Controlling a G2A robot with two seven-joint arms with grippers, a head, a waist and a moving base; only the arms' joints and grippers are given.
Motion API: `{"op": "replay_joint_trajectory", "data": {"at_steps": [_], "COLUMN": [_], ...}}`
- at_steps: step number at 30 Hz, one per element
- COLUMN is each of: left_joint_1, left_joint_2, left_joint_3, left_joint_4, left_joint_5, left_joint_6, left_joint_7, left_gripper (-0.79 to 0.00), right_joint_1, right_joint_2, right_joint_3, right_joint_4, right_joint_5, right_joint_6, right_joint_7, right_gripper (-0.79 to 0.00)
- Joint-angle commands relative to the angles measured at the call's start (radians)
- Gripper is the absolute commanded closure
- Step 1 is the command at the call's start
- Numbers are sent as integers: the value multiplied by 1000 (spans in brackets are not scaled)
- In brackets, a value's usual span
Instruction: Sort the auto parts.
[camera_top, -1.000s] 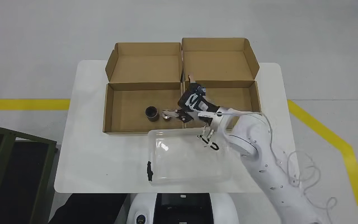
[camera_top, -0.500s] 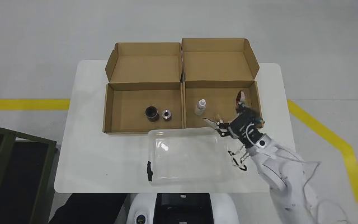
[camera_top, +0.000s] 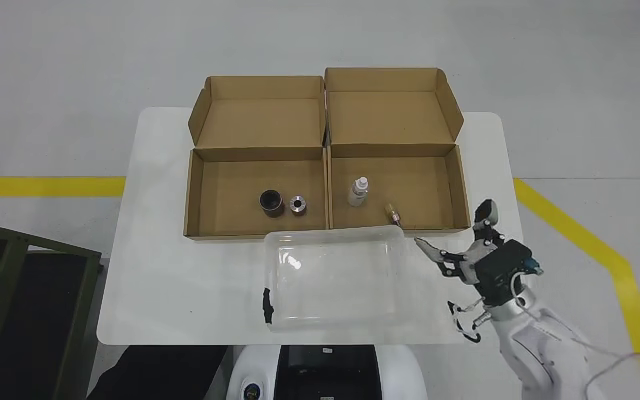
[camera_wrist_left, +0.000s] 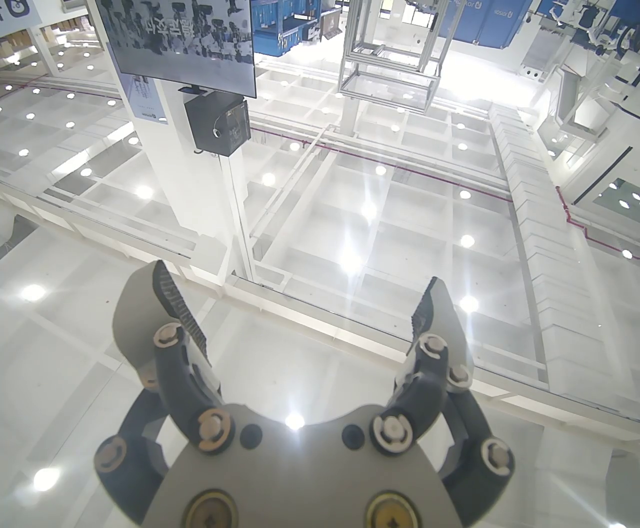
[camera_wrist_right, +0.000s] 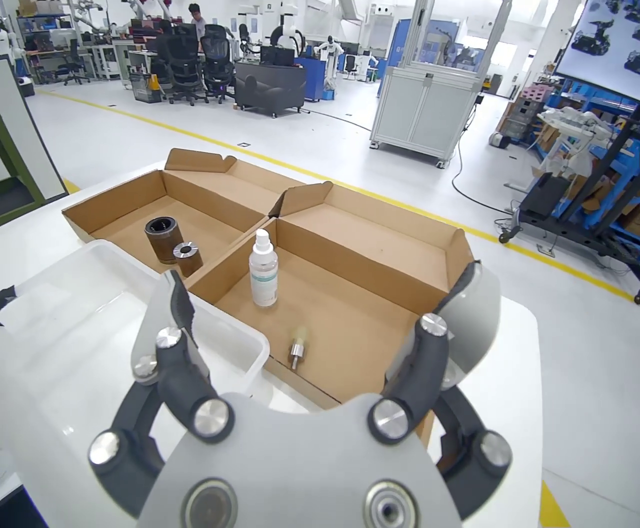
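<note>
Two open cardboard boxes stand side by side. The left box (camera_top: 215, 215) holds a black cylinder (camera_top: 269, 201) (camera_wrist_right: 161, 239) and a small silver bushing (camera_top: 297, 205) (camera_wrist_right: 188, 256). In the right box (camera_top: 440, 190) a white spray bottle (camera_top: 357, 190) (camera_wrist_right: 263, 275) stands upright, and a small metal pin (camera_top: 392, 212) (camera_wrist_right: 296, 348) lies near its front wall. My right gripper (camera_top: 456, 230) (camera_wrist_right: 324, 285) hangs open and empty over the table's front right, just outside the right box. My left gripper (camera_wrist_left: 300, 295) is open, empty and points at the ceiling.
A clear plastic tray (camera_top: 300, 310) (camera_wrist_right: 90, 280) sits in front of the boxes, with a small black piece (camera_top: 267, 304) at its left rim. The white table (camera_top: 150, 260) has bare room left of the tray and boxes.
The right arm has drawn back from the left box, across the right box, to the table's front right corner. The bottle and the metal pin have come into sight.
</note>
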Motion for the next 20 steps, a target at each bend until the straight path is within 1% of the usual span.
{"op": "replay_joint_trajectory", "data": {"at_steps": [1,7,20], "left_joint_1": [0,0,0], "left_joint_2": [0,0,0], "left_joint_3": [0,0,0], "left_joint_4": [0,0,0], "left_joint_5": [0,0,0], "left_joint_6": [0,0,0], "left_joint_7": [0,0,0], "left_gripper": [-785,-785,-784], "right_joint_1": [-30,-74,-73], "right_joint_2": [1,4,4], "right_joint_3": [22,69,69], "right_joint_4": [-5,-26,-26], "right_joint_5": [-6,-6,-6], "right_joint_6": [3,8,7], "right_joint_7": [-20,-42,-42], "right_gripper": [-785,-785,-785]}}
